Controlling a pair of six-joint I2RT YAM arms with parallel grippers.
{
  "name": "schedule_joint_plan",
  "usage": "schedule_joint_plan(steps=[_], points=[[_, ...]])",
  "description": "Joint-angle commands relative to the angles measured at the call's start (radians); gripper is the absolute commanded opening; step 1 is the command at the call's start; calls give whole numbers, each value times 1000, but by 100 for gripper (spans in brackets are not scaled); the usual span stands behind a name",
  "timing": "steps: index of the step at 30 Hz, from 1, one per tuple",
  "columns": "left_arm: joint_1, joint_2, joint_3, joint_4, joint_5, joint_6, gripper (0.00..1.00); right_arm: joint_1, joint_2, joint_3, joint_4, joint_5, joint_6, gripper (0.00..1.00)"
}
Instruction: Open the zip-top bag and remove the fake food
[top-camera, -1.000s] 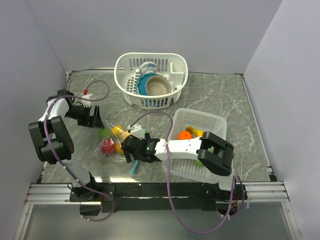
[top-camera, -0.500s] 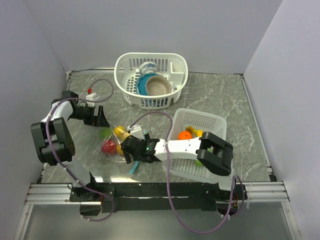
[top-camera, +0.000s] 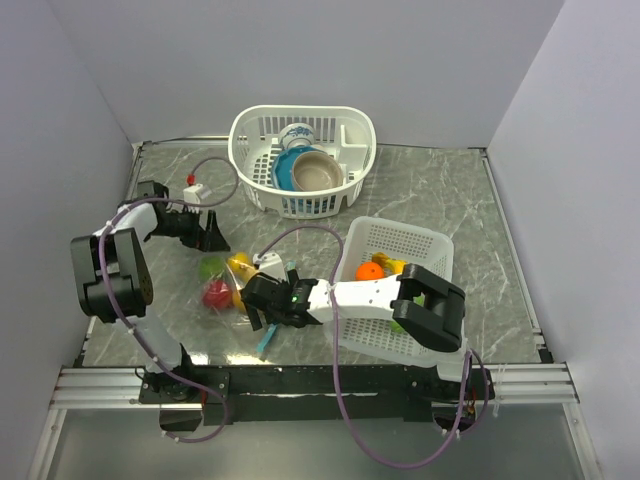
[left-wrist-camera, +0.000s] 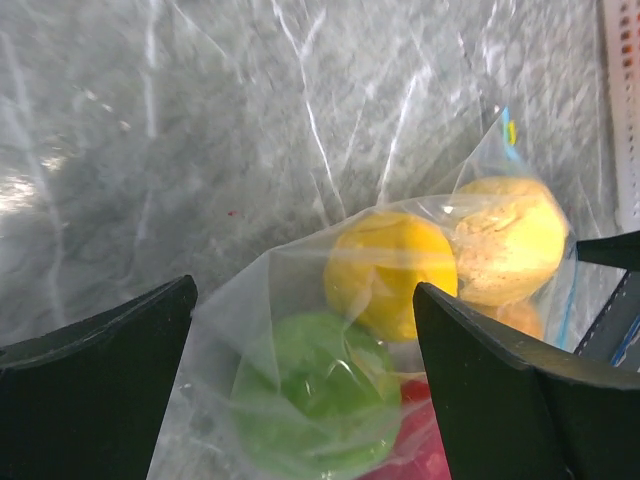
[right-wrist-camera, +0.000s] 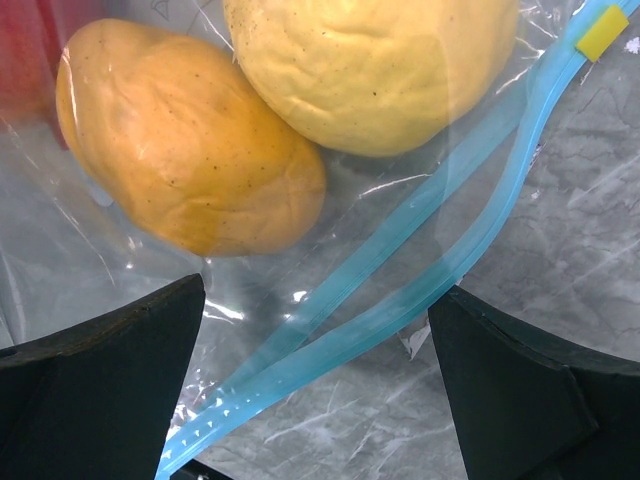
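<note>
A: Where is it lying?
B: The zip-top bag (top-camera: 228, 285) is lying on the counter (top-camera: 450, 200), fake food (left-wrist-camera: 390, 270) inside. My right pincer (right-wrist-camera: 315, 380) is gaping over the zip strip (right-wrist-camera: 260, 378) and my left pincer (left-wrist-camera: 305, 300) over the fruit end (nothing gripped).
A: Advice?
B: I'm thinking one lip only, left pinning the bag.

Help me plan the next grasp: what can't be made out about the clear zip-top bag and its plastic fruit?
- Top view: the right gripper covers the clear plastic bag's zip edge; open or sealed is unclear.
- Right wrist view: the teal-blue zip strip runs off the bottom edge; its end is unseen.
- Left wrist view: the round red plastic fruit is cut by the bottom edge and hidden behind the gripper's right-hand finger.
</note>
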Motion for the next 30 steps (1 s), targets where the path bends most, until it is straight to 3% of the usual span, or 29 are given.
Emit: schedule_joint_plan(steps=[1,4,7,8,11,20,25,30], points=[[-10,22,0,-31,24,57,97,8,20,32,7,4,10,100],[-12,20,14,-79,36,95,96,8,26,38,7,-1,12,100],[-13,4,52,-148,67,111,70,8,29,39,8,-2,16,100],[-16,-4,77,-163,73,117,48,10,26,38,8,1,16,100],[-30,-35,124,-217,53,104,10,8,20,38,5,13,18,100],[-122,-101,244,-327,27,28,11,6,-32,33,-7,93,1,100],[-202,-148,209,-268,-103,-17,11,-3,-80,-16,-34,159,8,100],[-210,-190,137,-156,-269,-12,6,-3,-116,-60,-68,193,28,100]])
